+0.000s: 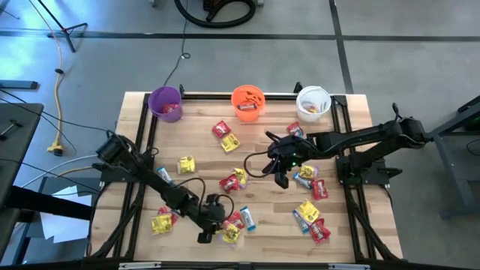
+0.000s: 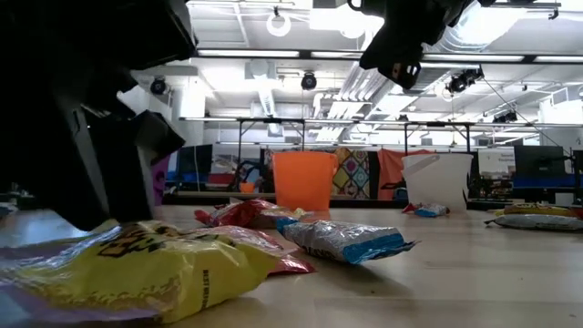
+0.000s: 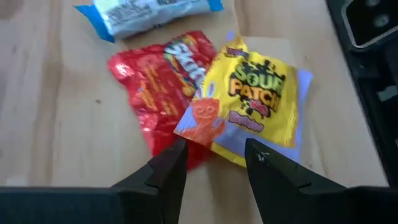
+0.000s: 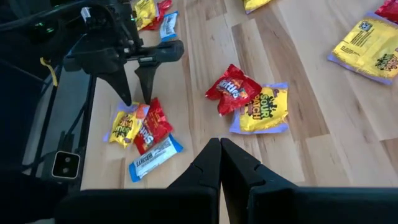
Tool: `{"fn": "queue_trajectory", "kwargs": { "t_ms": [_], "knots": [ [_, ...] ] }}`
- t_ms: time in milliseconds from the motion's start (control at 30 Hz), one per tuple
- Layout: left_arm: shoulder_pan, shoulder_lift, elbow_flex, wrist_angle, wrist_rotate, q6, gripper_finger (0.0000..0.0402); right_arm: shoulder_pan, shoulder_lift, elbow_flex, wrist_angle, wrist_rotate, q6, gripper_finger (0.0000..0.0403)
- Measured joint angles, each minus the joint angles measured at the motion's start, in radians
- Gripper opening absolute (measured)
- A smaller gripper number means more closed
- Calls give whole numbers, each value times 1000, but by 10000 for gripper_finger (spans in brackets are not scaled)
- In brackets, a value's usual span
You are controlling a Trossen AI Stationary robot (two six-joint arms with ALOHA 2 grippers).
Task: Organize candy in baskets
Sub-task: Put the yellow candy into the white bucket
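Observation:
My left gripper (image 3: 214, 167) is open low over the table's near edge. Its fingers stand on either side of a corner of a yellow packet (image 3: 258, 99) that overlaps a red packet (image 3: 155, 81); a blue-and-white bar (image 3: 149, 12) lies just beyond. The high view shows this gripper (image 1: 217, 228) beside that cluster. My right gripper (image 4: 219, 149) is shut on nothing, raised over the table's middle (image 1: 281, 174). The purple (image 1: 165, 103), orange (image 1: 248, 102) and white (image 1: 313, 103) baskets stand along the far edge. My left gripper's open fingers (image 3: 168, 171) come slanting down at the yellow packet's orange-printed corner (image 3: 202, 124), one on each side. Whether they touch the packet I cannot tell. The packet lies flat on the table, partly over the red one.
Loose candy lies over the table: a red-and-yellow pair (image 4: 249, 99) in the middle, more packets at the near right (image 1: 311, 217), near left (image 1: 163, 220) and below the orange basket (image 1: 225, 135). A dark frame rail (image 3: 367, 74) runs close to the left gripper.

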Motion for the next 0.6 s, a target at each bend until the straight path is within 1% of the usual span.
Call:
{"fn": "queue_trajectory", "kwargs": {
  "t_ms": [167, 333, 600],
  "knots": [
    [2, 1, 0, -3, 22, 1, 151, 0, 0, 0, 1, -4, -7, 0],
    [24, 33, 1, 15, 43, -7, 151, 0, 0, 0, 1, -4, -8, 0],
    [37, 50, 1, 64, 46, 104, 148, 0, 0, 0, 0, -4, -7, 0]
  ]
}}
